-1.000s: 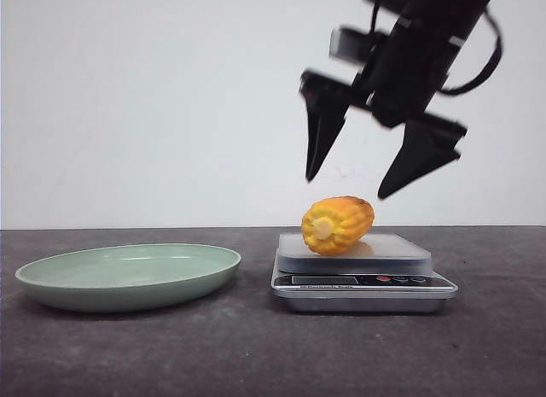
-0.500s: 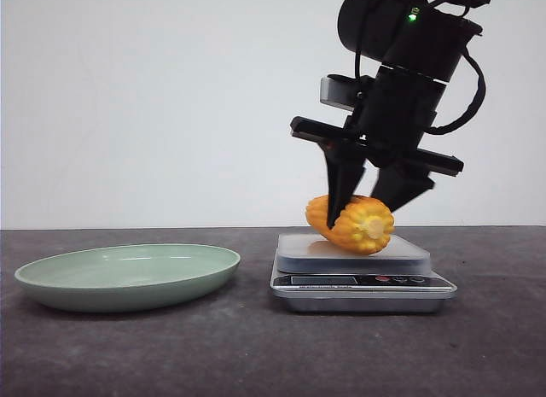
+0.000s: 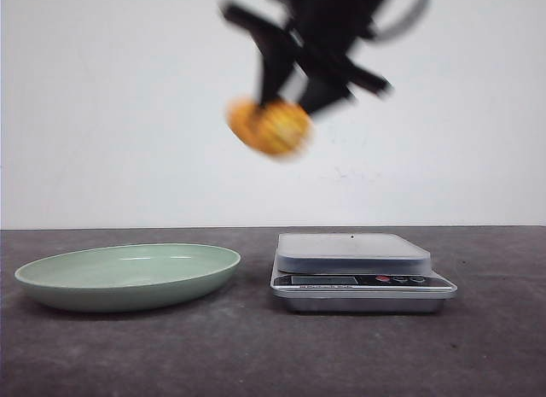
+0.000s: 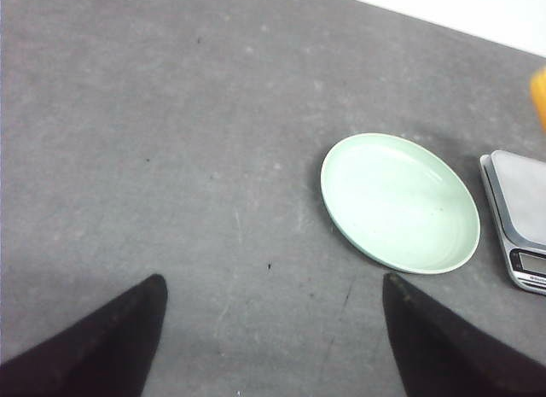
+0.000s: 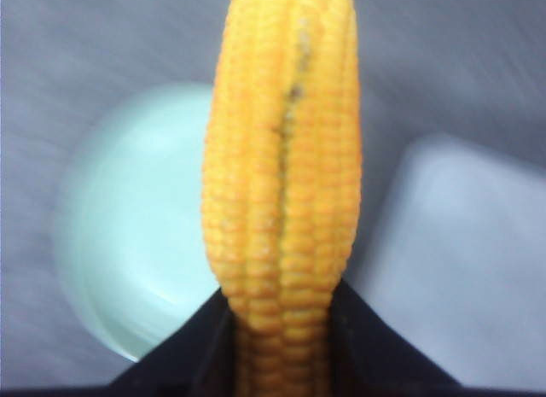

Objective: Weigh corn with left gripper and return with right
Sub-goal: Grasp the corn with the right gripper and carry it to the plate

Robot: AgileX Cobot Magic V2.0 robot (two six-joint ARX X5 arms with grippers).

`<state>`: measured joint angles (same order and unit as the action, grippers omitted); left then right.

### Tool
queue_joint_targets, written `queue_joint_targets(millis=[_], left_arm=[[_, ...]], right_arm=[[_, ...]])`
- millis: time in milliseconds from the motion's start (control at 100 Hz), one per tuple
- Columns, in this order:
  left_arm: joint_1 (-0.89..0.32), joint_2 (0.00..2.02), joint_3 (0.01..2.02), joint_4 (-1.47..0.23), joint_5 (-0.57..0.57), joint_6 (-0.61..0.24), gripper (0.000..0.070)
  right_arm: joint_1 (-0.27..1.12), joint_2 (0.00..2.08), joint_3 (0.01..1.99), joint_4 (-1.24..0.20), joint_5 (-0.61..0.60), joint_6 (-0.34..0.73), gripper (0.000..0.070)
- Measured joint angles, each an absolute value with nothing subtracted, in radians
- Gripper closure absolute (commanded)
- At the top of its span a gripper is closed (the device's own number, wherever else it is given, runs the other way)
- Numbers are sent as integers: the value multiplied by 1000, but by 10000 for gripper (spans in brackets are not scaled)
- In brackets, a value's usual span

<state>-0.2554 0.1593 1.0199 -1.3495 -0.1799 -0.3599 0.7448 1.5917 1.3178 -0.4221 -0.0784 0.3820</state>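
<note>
Orange-yellow corn (image 3: 269,128) clamped in right tool (image 3: 290,98), above plate-scale gap

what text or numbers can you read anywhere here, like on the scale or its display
No text reads clearly enough to quote.
Scale front panel: a line of small print under the display, too small and blurred to read.
Scale display: no digits can be made out in the front view; the left wrist view cuts it off at the frame edge.
Plate, corn, right gripper: no markings visible.
</note>
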Motion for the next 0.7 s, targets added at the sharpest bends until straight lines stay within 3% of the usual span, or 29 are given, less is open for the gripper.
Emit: queue_joint_targets(millis=[280, 700], left_arm=[[-255, 159, 1020, -1341, -180, -359, 231], [-255, 159, 1020, -1342, -180, -359, 231]], right_arm=[[904, 1777, 1495, -415, -54, 383, 700], [907, 2066, 1554, -409, -28, 447, 700]])
